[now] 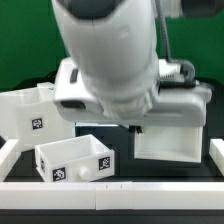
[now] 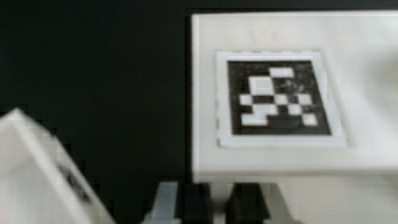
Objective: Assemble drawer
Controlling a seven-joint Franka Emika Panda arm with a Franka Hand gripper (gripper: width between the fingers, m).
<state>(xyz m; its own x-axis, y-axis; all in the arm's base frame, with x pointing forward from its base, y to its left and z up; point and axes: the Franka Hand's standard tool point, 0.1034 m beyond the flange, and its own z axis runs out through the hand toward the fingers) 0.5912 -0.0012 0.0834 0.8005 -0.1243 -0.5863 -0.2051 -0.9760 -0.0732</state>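
The drawer's large white housing stands on the black table at the exterior view's left, its open side toward the camera. One open-top tray with square tags sits at the front, and a second tray stands at the right. The arm's bulk covers most of my gripper, which is closed on the second tray's left wall. In the wrist view, the gripper is shut, its fingers nearly touching, with the tray's thin wall between them. Beyond the fingers lies the held tray's wall with its tag.
Low white rails run along the table's front, left and right edges. A slanted white tray wall sits beside the fingers in the wrist view, across a strip of black table.
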